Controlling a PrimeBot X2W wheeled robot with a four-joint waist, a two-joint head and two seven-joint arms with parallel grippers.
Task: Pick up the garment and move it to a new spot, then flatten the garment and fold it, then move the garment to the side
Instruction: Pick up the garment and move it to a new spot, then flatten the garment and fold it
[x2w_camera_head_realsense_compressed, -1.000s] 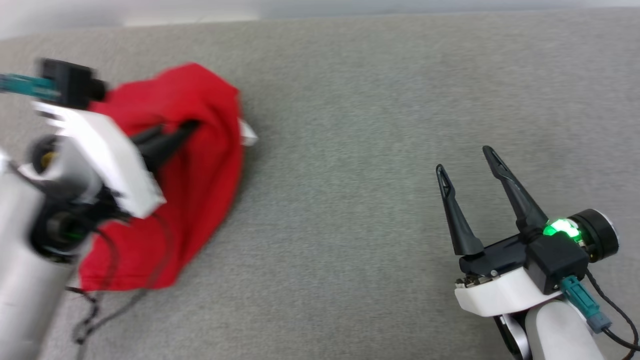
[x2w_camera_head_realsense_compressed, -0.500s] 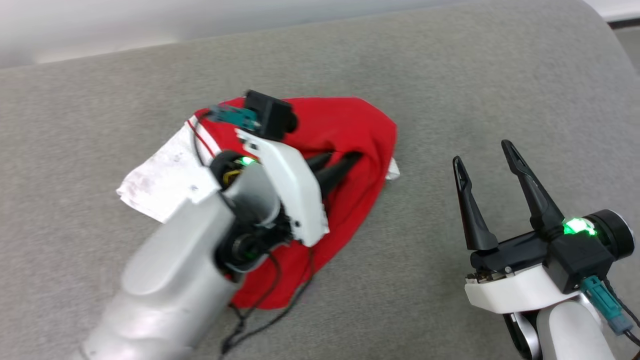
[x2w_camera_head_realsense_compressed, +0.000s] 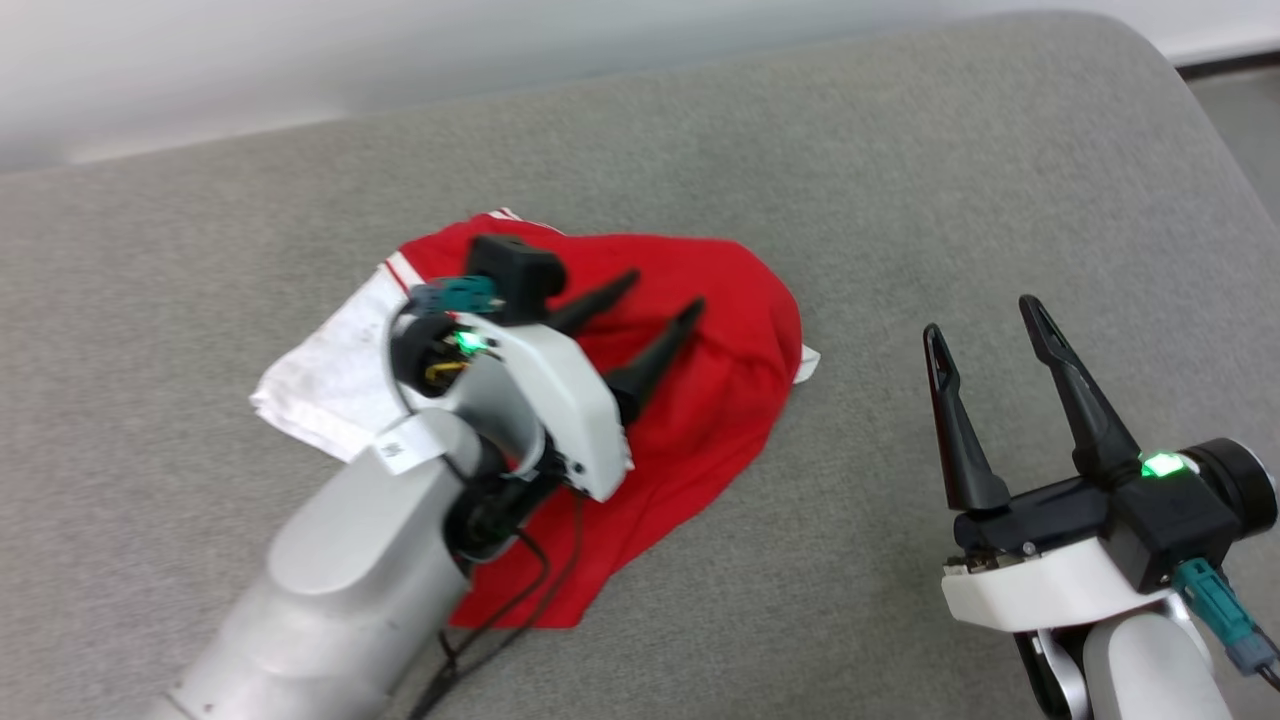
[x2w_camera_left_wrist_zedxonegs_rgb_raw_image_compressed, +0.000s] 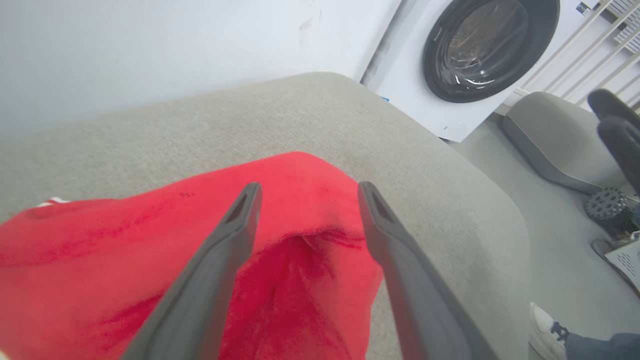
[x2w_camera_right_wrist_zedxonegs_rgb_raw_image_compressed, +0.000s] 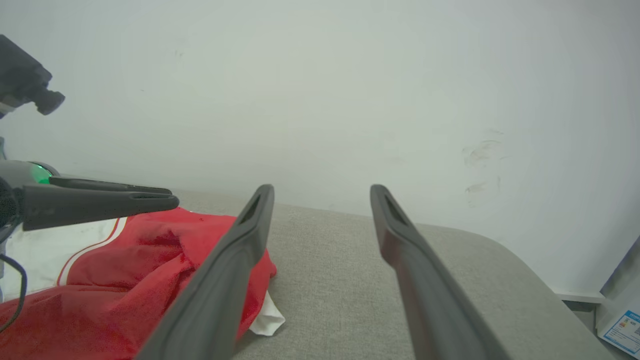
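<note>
Head view: the left gripper (x2w_camera_head_realsense_compressed: 663, 290) stood with its two fingers spread and nothing between them, poised over the garment (x2w_camera_head_realsense_compressed: 720, 400), a crumpled red heap on the grey upholstered surface (x2w_camera_head_realsense_compressed: 900, 160). The red cloth lay directly beneath and ahead of the fingertips and ran back under the wrist, with a white sleeve (x2w_camera_head_realsense_compressed: 320, 380) (edged by a red-and-white stripe) spread out to that arm's left. The right gripper (x2w_camera_head_realsense_compressed: 981, 315), likewise spread and empty, stood well apart from the garment, which lay off to its left. Left wrist view: a fold of red fabric showed between and below the parted fingers, though whether the tips touched it could not be told. Past the surface's rounded edge stood a washing machine (x2w_camera_left_wrist_zedxonegs_rgb_raw_image_compressed: 480, 50) and, at the lower corner, a person's shoe (x2w_camera_left_wrist_zedxonegs_rgb_raw_image_compressed: 542, 325). Right wrist view: the garment lay to the left of the right gripper's fingers, a white corner (x2w_camera_right_wrist_zedxonegs_rgb_raw_image_compressed: 265, 317) poked out beside the nearer finger, the left gripper's fingers hung above the cloth, and a pale wall (x2w_camera_right_wrist_zedxonegs_rgb_raw_image_compressed: 350, 100) rose behind.
</note>
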